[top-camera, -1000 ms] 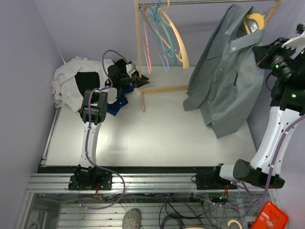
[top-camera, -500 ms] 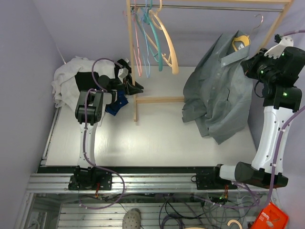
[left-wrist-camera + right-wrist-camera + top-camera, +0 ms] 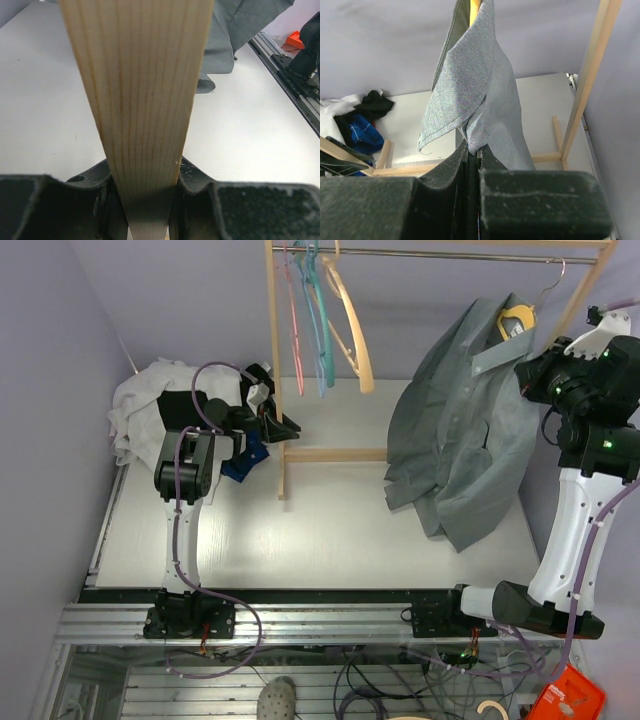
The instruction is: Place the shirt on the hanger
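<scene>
**Jaws: right pinched on shirt, left clamped on rack post**

Right jaws are closed tight on a fold of the shirt (image 3: 479,95) near its collar. The rest drapes down and away from them, with the hem on the table (image 3: 330,530). The hanger (image 3: 516,318) sits inside the collar just above the pinch, hook up by the rail (image 3: 440,252); can't tell if it's hooked on. Left jaws are part open, squeezing the wooden upright (image 3: 145,90) from both sides. A clothes pile (image 3: 140,410) lies behind them.
</scene>
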